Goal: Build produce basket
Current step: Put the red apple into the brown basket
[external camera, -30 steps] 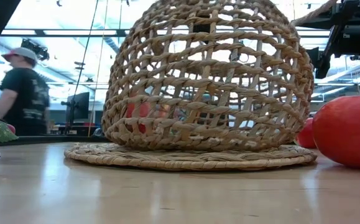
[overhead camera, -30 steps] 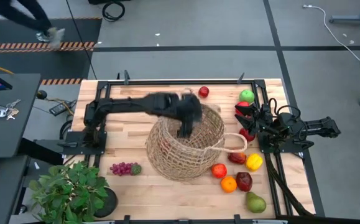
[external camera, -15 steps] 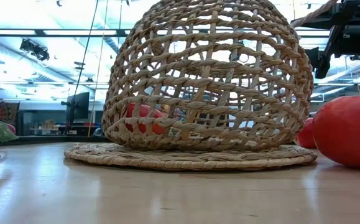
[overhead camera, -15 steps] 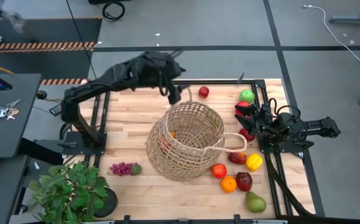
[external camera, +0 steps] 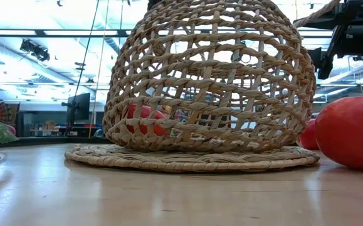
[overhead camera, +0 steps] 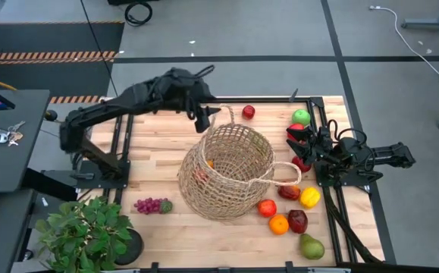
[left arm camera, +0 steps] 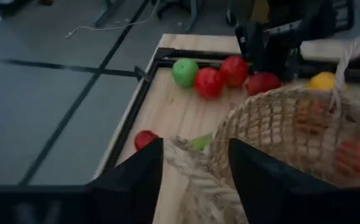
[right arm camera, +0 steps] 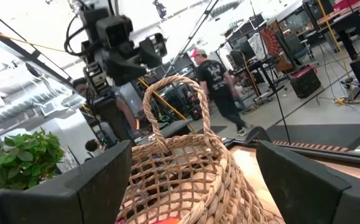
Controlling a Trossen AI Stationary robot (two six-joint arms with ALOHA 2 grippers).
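Note:
The tan open-weave basket (overhead camera: 227,171) stands on its flat base mid-table; it also fills the low view (external camera: 209,81). Red and orange produce (overhead camera: 204,171) lies inside it, and a red fruit (external camera: 145,119) shows through the weave. More produce lies outside it: a red apple (overhead camera: 248,112), a green apple (overhead camera: 301,117), a yellow pepper (overhead camera: 309,197), an orange (overhead camera: 278,224), a pear (overhead camera: 311,246) and grapes (overhead camera: 151,205). My left gripper (overhead camera: 204,119) is open and raised beside the basket's far handle (left arm camera: 195,171), which shows between its fingers. My right gripper (overhead camera: 301,150) is open and empty at the table's right. My left gripper has its open fingers (left arm camera: 136,180) on either side of the basket's far handle loop (left arm camera: 195,171), coming at it from the far left. I cannot tell whether they touch it.
A potted green plant (overhead camera: 90,231) stands at the near left corner. Red fruit (overhead camera: 295,134) and dark red fruit (overhead camera: 297,221) lie close around my right gripper and along the right edge. Bare wood lies left of the basket (overhead camera: 151,159).
My left gripper has risen out of the basket's opening and gone toward the table's far edge, and it now stands by the far handle. The basket has kept its place. A person behind the table has walked out of the low view.

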